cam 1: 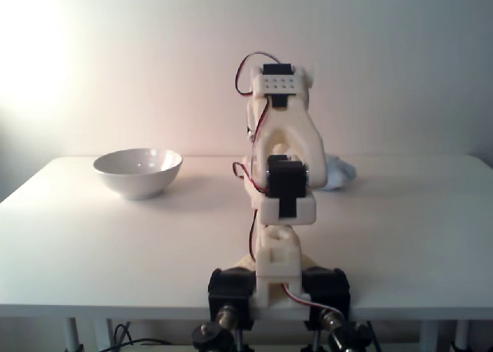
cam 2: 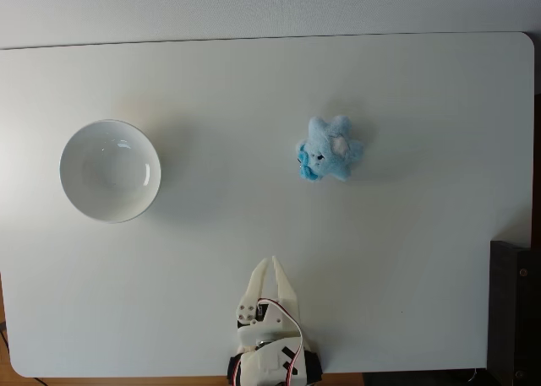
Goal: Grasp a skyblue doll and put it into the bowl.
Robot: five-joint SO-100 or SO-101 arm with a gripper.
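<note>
The skyblue doll (cam 2: 328, 149) lies on the white table, right of centre in a fixed view from above, with its pale face turned up. From the low fixed view only a pale-blue edge of the doll (cam 1: 340, 173) shows past the folded arm (cam 1: 282, 175). The white bowl (cam 2: 110, 171) stands empty on the left side, and the bowl (cam 1: 139, 181) also appears left of the arm. My gripper (cam 2: 269, 263) hovers over the table near its front edge, fingers together and pointing toward the far side, holding nothing. It is well short of the doll and slightly left of it.
The white table (cam 2: 406, 276) has rounded corners and a wall runs behind it. A dark block (cam 2: 514, 310) sits just off the table's right edge. The arm's base is clamped at the front edge (cam 1: 277, 290).
</note>
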